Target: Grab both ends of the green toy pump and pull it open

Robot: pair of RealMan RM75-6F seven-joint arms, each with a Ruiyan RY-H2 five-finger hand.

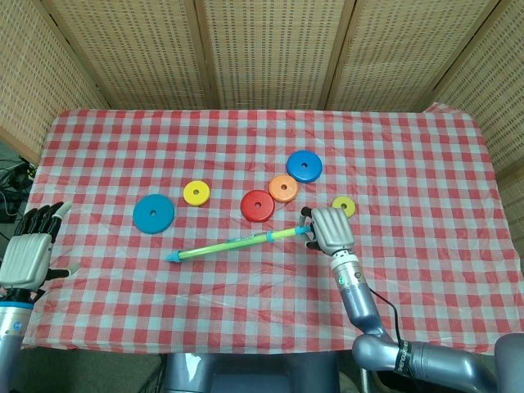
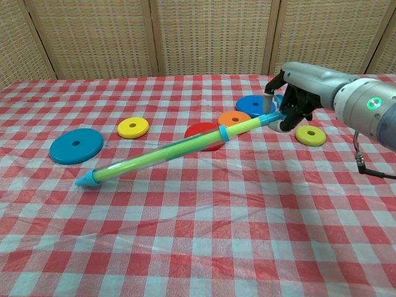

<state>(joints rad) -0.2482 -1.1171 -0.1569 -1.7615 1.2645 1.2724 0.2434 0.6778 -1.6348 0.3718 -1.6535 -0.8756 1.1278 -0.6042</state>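
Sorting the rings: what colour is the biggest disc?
Blue: the big disc at far left, clearest in the chest view.
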